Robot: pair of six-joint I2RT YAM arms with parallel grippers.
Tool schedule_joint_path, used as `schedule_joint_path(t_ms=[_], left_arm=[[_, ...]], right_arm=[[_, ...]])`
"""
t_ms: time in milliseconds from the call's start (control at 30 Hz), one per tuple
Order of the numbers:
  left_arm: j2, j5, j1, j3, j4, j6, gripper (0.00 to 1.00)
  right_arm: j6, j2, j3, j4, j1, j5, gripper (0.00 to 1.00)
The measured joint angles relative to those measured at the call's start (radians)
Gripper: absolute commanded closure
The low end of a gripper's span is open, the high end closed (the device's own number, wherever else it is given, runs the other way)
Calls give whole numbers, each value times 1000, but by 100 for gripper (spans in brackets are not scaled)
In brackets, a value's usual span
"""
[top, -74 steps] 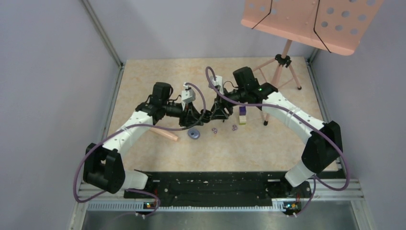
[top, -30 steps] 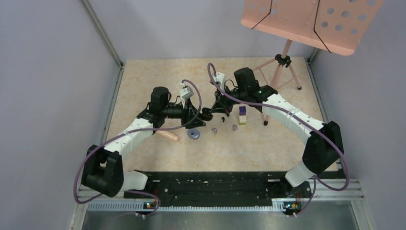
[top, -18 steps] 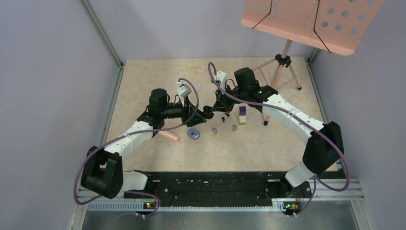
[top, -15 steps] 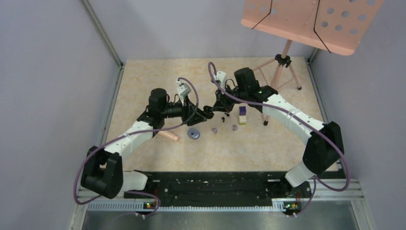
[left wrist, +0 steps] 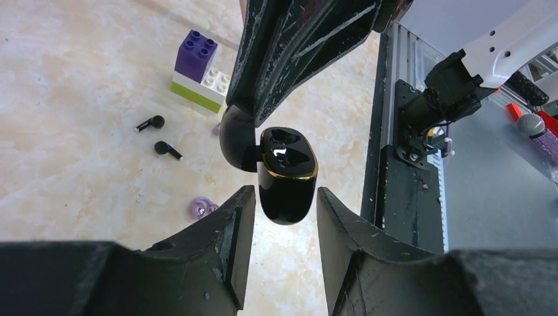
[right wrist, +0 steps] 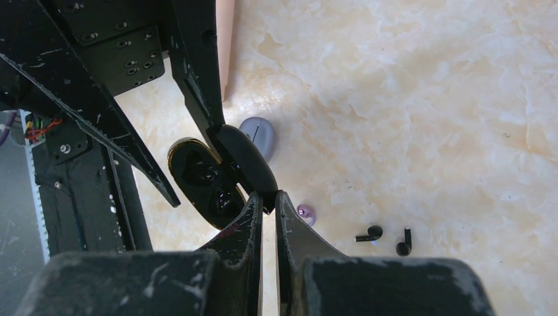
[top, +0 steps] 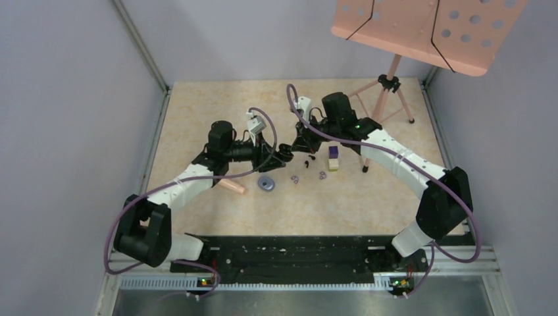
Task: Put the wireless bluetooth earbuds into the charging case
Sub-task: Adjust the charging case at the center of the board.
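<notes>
The charging case, black with a gold rim, hangs open above the table. My right gripper is shut on the edge of its lid. My left gripper stands open, one finger on each side of the case base, with a thin gap on both sides. In the top view the two grippers meet at the case. Two black earbuds lie on the table below. A pale purple bud lies nearer, and two purple buds show from above.
A purple, white and yellow-green block stands right of the grippers. A grey-blue round disc and a pink stick lie left of the buds. A pink music stand's tripod stands at the back right, one leg reaching near the block.
My left gripper's jaws have widened around the case base and its wrist has turned a little. The right gripper has closed on the lid.
</notes>
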Motion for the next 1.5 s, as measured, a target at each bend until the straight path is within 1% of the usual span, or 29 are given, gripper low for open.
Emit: schedule_joint_path(t_ms=[67, 200, 500, 600, 733, 767, 800, 833, 867, 900, 1000, 1100, 1167, 1300, 1367, 1500], left_arm=[[6, 0, 0, 7, 1, 0, 52], [13, -2, 0, 23, 2, -2, 52], [27, 4, -1, 46, 8, -9, 63], [42, 8, -3, 51, 8, -11, 70], [46, 9, -4, 51, 8, -11, 88], [49, 12, -4, 53, 8, -11, 92], [53, 15, -4, 56, 8, -11, 97], [56, 18, -4, 59, 8, -11, 100], [60, 23, -4, 61, 8, -10, 100], [61, 28, -4, 63, 7, -8, 100], [63, 65, -5, 64, -9, 13, 100], [62, 98, -5, 72, -60, 76, 100], [60, 113, -3, 81, -108, 130, 100], [54, 140, 11, 89, -164, 196, 100], [54, 144, 19, 89, -174, 204, 100], [35, 141, 43, 85, -179, 185, 100]], right_arm=[[2, 0, 0, 1, 0, 0, 100], [3, 0, 0, 6, 0, 0, 100], [7, -1, -13, 13, 0, 7, 100], [7, -1, -14, 11, 0, 16, 100], [10, -1, -19, 10, 0, 20, 100], [10, -1, -19, 9, 0, 21, 98], [10, -1, -19, 9, 0, 23, 86], [10, -1, -19, 8, 0, 24, 75], [14, -1, -19, 5, 0, 25, 70], [16, -1, -19, 1, 0, 21, 67], [1, -2, -13, -26, 0, 11, 61], [-27, -2, 18, -108, -5, -6, 54], [-42, -2, 58, -178, -8, -26, 51], [-80, -5, 188, -304, -31, -88, 50], [-93, -18, 217, -327, -45, -111, 51], [-113, -46, 210, -365, -74, -122, 57]])
